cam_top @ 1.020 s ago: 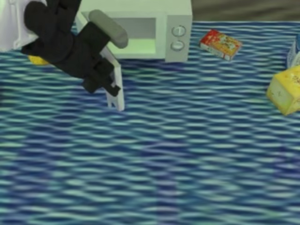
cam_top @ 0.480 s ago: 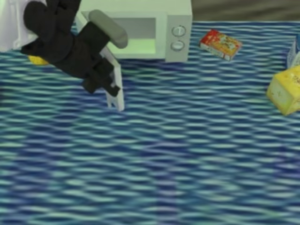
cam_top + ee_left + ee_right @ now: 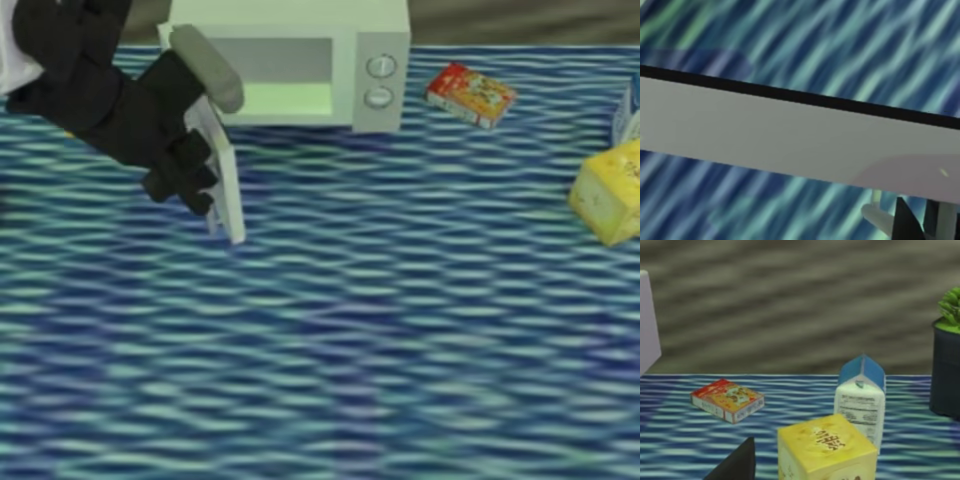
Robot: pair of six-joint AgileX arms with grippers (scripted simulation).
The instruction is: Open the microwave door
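At top left of the tabletop, the microwave door, swung wide from the microwave, is clamped by the left pincer.

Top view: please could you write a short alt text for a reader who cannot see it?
The left end effector is at the microwave door, which stands swung open from the microwave at the table's far left. A red box and a yellow box lie to the right.
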